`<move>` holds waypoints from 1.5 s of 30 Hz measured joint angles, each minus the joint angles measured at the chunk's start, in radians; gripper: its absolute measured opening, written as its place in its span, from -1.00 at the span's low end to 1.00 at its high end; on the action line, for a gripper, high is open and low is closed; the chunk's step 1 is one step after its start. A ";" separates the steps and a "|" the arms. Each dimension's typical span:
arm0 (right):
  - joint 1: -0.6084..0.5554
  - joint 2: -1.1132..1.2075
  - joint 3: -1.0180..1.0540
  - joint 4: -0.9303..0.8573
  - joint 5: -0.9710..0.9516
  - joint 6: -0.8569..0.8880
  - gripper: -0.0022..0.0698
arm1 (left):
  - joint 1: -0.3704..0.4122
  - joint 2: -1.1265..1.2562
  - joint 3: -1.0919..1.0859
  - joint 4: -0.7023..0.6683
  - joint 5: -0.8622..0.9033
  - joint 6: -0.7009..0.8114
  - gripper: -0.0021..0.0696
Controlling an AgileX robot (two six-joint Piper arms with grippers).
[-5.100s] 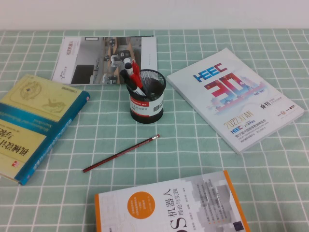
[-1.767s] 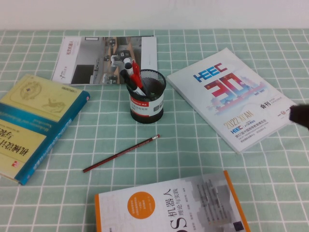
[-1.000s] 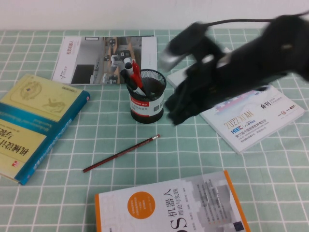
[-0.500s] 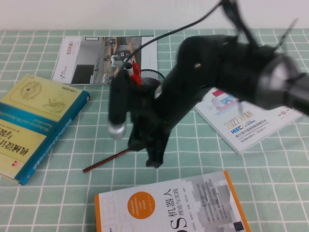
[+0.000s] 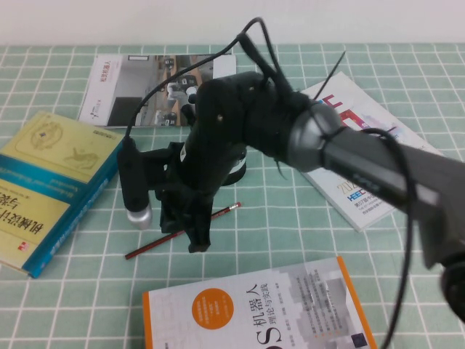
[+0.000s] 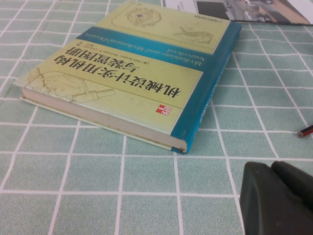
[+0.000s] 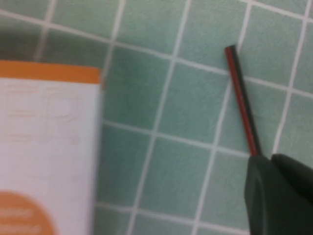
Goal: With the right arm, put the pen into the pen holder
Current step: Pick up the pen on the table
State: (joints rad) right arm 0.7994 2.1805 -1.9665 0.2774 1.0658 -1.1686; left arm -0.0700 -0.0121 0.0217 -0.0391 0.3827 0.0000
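Note:
The pen [image 5: 149, 247] lies slantwise on the green checked cloth, its red tip [image 5: 234, 207] toward the pen holder [image 5: 239, 169]. The holder is mostly hidden behind my right arm [image 5: 349, 149]. My right gripper [image 5: 197, 236] hangs low over the middle of the pen, fingers together. In the right wrist view the pen [image 7: 242, 105] runs out from under the closed gripper [image 7: 271, 161]. My left gripper [image 6: 271, 169] is shut and empty over the cloth beside a yellow-teal book [image 6: 142, 73], and the pen's blunt end [image 6: 305, 130] shows nearby.
The yellow-teal book [image 5: 51, 182] lies at the left. An orange-and-white book [image 5: 261, 313] lies at the front, just past the pen. A white HEEC booklet [image 5: 381, 200] lies at the right under my arm, and a magazine [image 5: 138, 87] at the back.
My right arm swept in from the right edge, crossed over the booklet and the holder, and came down over the pen. The pen has not moved.

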 joint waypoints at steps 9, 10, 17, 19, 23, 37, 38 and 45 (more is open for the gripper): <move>0.000 0.064 -0.045 -0.043 0.012 -0.047 -0.29 | 0.000 0.000 0.000 0.000 0.000 0.000 -0.95; 0.000 0.067 -0.045 -0.060 0.012 -0.049 -0.26 | 0.000 0.000 0.000 0.000 0.000 0.000 -0.95; 0.000 0.096 -0.045 -0.093 0.012 -0.049 -0.33 | 0.000 0.000 0.000 0.000 0.000 0.000 -0.95; 0.000 0.100 -0.045 -0.095 0.012 -0.051 -0.35 | 0.000 0.000 0.000 0.000 0.000 0.000 -0.95; 0.000 0.106 -0.045 -0.097 0.005 -0.051 -0.36 | 0.000 0.000 0.000 0.000 0.000 0.000 -0.95; 0.000 0.138 -0.050 -0.098 -0.057 -0.053 -0.36 | 0.000 0.000 0.000 0.000 0.000 0.000 -0.95; 0.000 0.143 -0.052 -0.098 -0.057 -0.053 -0.36 | 0.000 0.000 0.000 0.000 0.000 0.000 -0.95; -0.003 0.147 -0.054 -0.094 -0.032 0.020 -0.42 | 0.000 0.000 0.000 0.000 0.000 0.000 -0.95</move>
State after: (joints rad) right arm 0.7959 2.3272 -2.0207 0.1832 1.0338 -1.1489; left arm -0.0700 -0.0121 0.0217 -0.0391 0.3827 0.0000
